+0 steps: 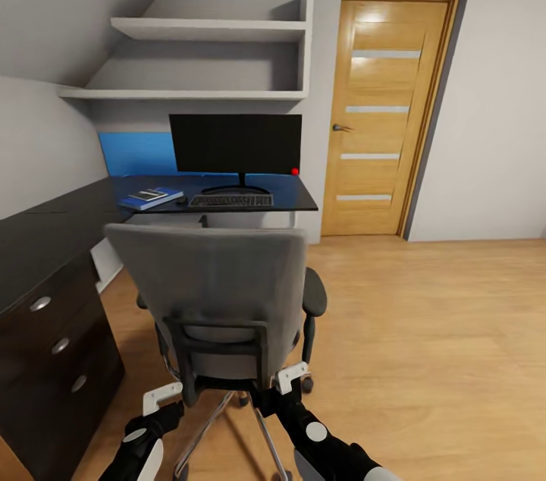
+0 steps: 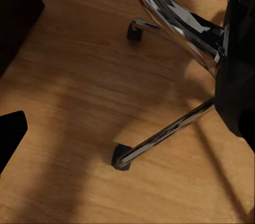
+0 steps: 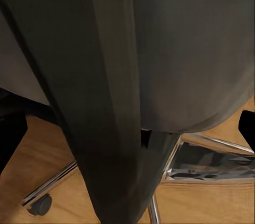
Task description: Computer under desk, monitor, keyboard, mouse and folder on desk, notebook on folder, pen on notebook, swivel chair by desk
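Observation:
The grey swivel chair (image 1: 205, 291) stands with its back to me, in front of the black desk (image 1: 299, 196). On the desk are the monitor (image 1: 235, 143), the keyboard (image 1: 230, 200), the small mouse (image 1: 181, 201) left of it, and the blue folder (image 1: 144, 201) with the grey notebook (image 1: 157, 195) and the white pen (image 1: 150, 193) on top. A pale box (image 1: 189, 221) shows under the desk; I cannot tell whether it is the computer. My right gripper (image 1: 292, 378) (image 3: 127, 136) is open around the chair's back post (image 3: 117, 128). My left gripper (image 1: 163, 397) (image 2: 127, 131) hangs open over the chrome base (image 2: 164, 139).
The dark drawer unit (image 1: 53, 344) with silver knobs is close on my left. An oak door (image 1: 387, 117) is shut at the back right, and white shelves (image 1: 205, 29) hang over the desk. Wood floor (image 1: 440, 344) stretches to the right of the chair.

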